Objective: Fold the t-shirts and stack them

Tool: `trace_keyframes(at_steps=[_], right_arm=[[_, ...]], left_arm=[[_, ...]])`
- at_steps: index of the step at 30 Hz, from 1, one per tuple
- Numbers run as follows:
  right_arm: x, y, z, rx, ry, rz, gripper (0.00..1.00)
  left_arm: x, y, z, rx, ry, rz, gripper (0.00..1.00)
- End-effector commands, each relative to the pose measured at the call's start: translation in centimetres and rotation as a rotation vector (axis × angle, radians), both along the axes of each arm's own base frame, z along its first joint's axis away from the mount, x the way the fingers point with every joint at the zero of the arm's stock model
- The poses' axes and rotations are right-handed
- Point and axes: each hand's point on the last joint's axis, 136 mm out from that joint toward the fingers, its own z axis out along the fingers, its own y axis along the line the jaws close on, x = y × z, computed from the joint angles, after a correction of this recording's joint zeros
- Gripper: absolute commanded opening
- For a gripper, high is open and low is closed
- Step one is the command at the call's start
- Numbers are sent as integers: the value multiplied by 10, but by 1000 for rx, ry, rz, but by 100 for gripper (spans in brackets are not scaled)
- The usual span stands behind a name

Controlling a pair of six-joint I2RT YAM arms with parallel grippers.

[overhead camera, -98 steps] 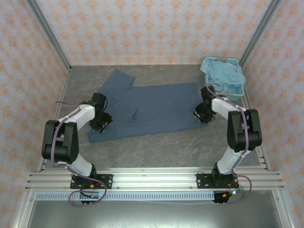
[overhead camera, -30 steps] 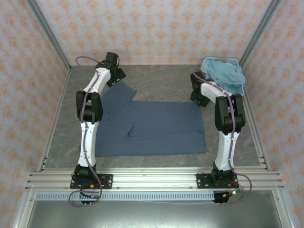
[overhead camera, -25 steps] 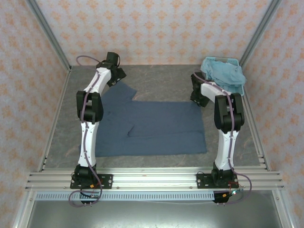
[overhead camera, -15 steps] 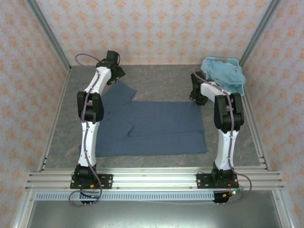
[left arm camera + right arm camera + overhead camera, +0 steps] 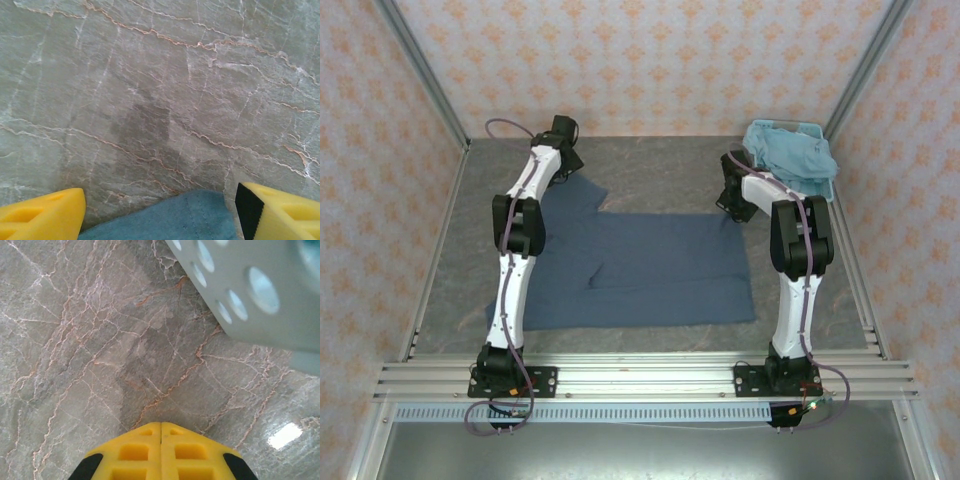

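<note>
The dark slate-blue t-shirt (image 5: 650,265) lies spread flat in the middle of the table, one sleeve reaching toward the far left. My left gripper (image 5: 567,158) hovers at that sleeve's far tip; its yellow fingers (image 5: 40,217) stand wide apart and open, with the blue hem (image 5: 175,215) between them, not gripped. My right gripper (image 5: 727,203) is at the shirt's far right corner, beside the basket. Its fingertips (image 5: 161,450) are pressed together with nothing between them. The pale sky-blue t-shirt (image 5: 792,152) is heaped in the basket.
The light blue slatted basket (image 5: 817,190) stands at the back right corner; its perforated wall (image 5: 260,285) looms just right of my right gripper. Bare marble-grey table (image 5: 650,165) stretches behind the shirt. Patterned walls enclose the table on three sides.
Both arms have stretched from the shirt's sides to its far corners, and the shirt now lies flatter and squarer. In the last half second the left wrist shifted slightly right.
</note>
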Motion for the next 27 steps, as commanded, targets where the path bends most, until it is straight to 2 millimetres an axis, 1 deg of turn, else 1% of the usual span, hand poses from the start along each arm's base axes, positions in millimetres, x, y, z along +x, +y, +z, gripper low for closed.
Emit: trace_keyframes(at_steps=[1,3,5,9,11,14,15,17,18,19,20,22,24,27], right_arm=[[-17,7,5,13,35,6,0],[-18,7,7,16,31,8,0],[-17,8,9,21,26,12,0],[-17,9,13,25,20,20,0],[-17,9,13,27,19,23,0],[-16,9,13,27,16,25,0],[-17,9,13,28,17,23,0],[-17,10,12,31,15,20,0],[-17,10,12,34,14,21,0],[-18,10,12,33,13,20,0],[-18,10,12,31,13,20,0],[-19,9,12,27,11,26,0],[-19,9,14,26,4,38,0],[-16,11,19,29,-16,60,0]], left_arm=[[-1,-5,-2,9,15,4,80],[-5,-12,-9,12,47,-21,80],[-16,-17,-21,13,112,-40,77],[-53,-16,-42,37,284,-51,70],[-65,-18,-48,44,342,-77,67],[-76,-26,-57,28,397,-123,51],[-80,-26,-59,24,414,-129,44],[-85,-24,-60,25,432,-128,25],[-85,-22,-58,27,428,-124,15],[-84,-21,-54,32,418,-118,7],[-82,-20,-48,37,401,-114,1],[-75,-18,-29,52,352,-109,0],[-69,-16,-2,71,295,-106,0],[-68,-15,34,77,224,-112,0]])
